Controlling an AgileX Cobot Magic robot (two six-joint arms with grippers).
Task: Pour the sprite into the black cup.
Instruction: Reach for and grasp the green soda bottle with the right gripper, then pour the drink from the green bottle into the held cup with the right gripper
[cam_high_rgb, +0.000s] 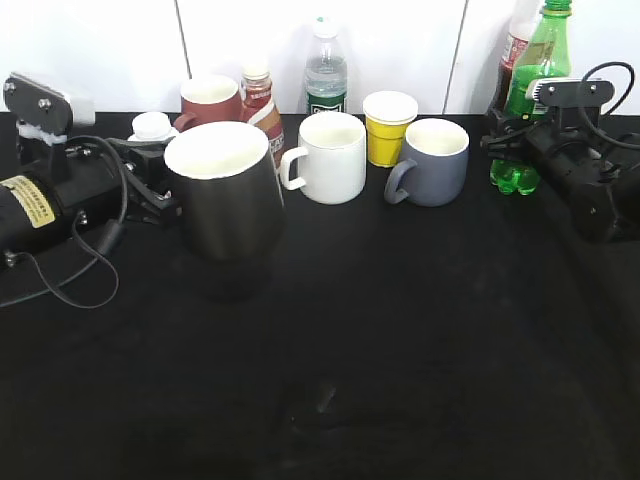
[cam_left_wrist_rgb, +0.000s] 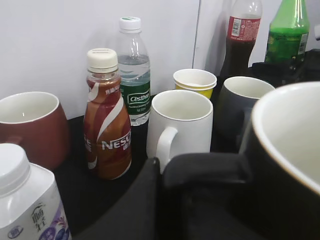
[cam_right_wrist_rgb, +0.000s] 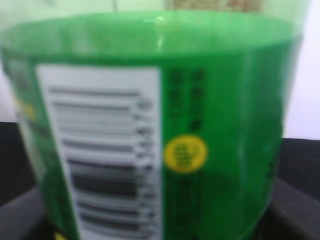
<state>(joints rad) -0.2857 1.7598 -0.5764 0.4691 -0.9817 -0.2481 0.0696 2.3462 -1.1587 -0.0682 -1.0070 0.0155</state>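
Right hand is closing on the sprite low on its body; left hand is closing on the black cup's handle. Risks, judged: the tall capped bottle is slipping or swinging when lifted, clipping the cola bottle just behind the right hand.

Bright even light; right wrist close-up of sprite blurred
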